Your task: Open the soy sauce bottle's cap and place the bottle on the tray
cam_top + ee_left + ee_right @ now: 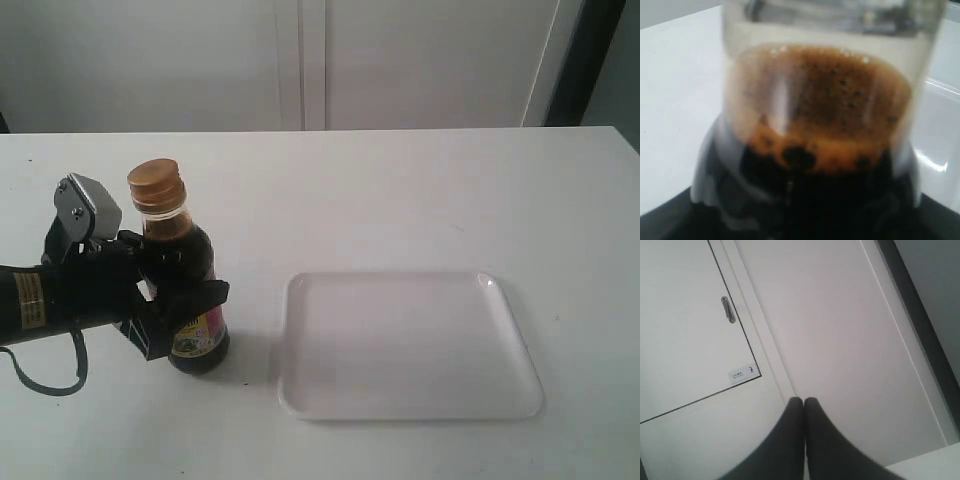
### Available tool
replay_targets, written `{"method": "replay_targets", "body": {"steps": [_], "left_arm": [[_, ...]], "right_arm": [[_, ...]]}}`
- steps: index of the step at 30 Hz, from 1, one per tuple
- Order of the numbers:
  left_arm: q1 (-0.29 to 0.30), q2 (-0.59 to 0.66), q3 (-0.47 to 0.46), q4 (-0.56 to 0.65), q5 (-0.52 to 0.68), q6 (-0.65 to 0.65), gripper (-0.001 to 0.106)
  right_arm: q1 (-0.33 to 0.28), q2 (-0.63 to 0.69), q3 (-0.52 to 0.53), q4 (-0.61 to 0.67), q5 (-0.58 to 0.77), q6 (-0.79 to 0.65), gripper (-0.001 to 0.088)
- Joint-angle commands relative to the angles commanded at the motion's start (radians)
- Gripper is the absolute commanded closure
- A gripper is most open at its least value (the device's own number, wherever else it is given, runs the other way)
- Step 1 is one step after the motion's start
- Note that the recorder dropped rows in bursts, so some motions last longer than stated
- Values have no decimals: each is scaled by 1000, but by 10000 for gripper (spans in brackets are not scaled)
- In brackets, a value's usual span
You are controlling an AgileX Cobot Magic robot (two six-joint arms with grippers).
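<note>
The soy sauce bottle stands upright on the white table, left of the tray. Its golden-brown cap sits closed on the neck. My left gripper is shut on the bottle's body, its black fingers wrapped around the label. The left wrist view is filled by the bottle, with foamy dark liquid behind the clear wall. My right gripper is out of the exterior view; its wrist view shows the two black fingertips pressed together, pointing at a white wall and holding nothing.
The white tray lies flat with nothing on it, a short gap to the bottle's right. White cabinet doors stand behind the table's far edge. A door panel with a handle shows in the right wrist view.
</note>
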Motion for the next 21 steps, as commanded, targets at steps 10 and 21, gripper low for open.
{"method": "replay_targets", "body": {"steps": [10, 21], "left_arm": [[0, 0, 0, 0, -11, 4, 1053], [0, 0, 0, 0, -13, 4, 1053]], "right_arm": [[0, 419, -154, -137, -145, 3, 868], [85, 726, -156, -206, -393, -13, 868]]}}
